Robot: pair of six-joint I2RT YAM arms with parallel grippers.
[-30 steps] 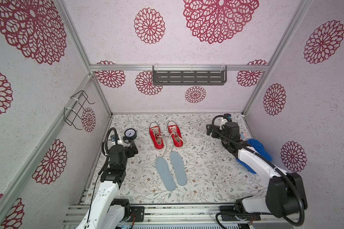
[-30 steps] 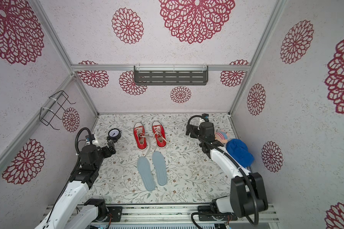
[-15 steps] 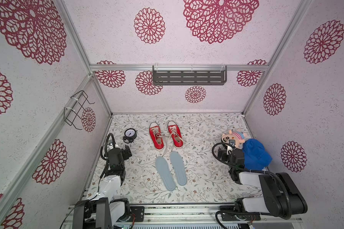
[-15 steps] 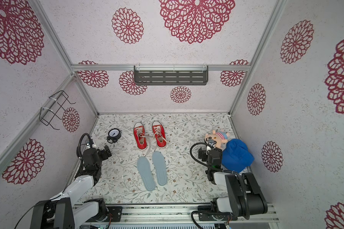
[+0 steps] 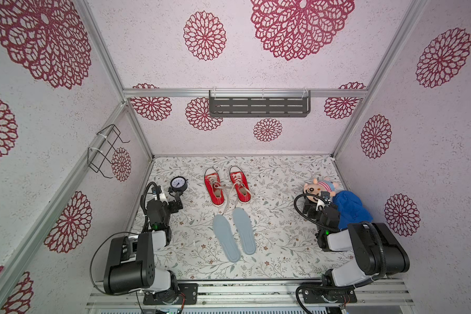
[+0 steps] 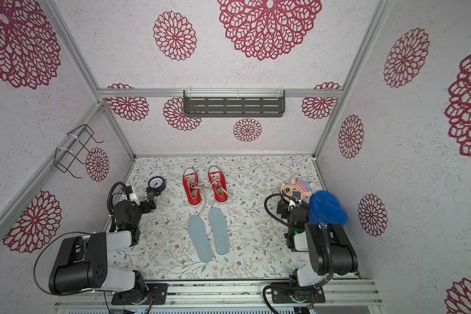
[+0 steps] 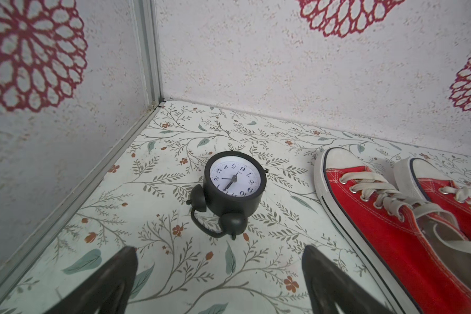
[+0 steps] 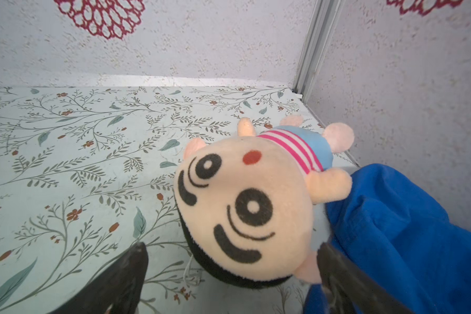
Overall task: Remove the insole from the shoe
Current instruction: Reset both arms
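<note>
Pulled back since a second ago, with both arms folded low but the grippers still over the far half of the table (image 5: pixel 278 244). Over to the left end effector (image 7: pixel 219 249): spread wide, gripping nothing, aimed at the black alarm clock (image 7: pixel 234 185) lying face up near the left wall. Same for the right end effector (image 8: pixel 233 248): spread wide, empty, close by the plush doll (image 8: pixel 245 206) and the blue cloth (image 8: pixel 405 244). Now to the two grey insoles (image 5: pixel 226 236): already out, lying flat side by side mid-table, well apart from both arms. Just behind them, toes to the back wall, the pair of red shoes (image 5: pixel 214 186), laces trailing loose toward the insoles.
</note>
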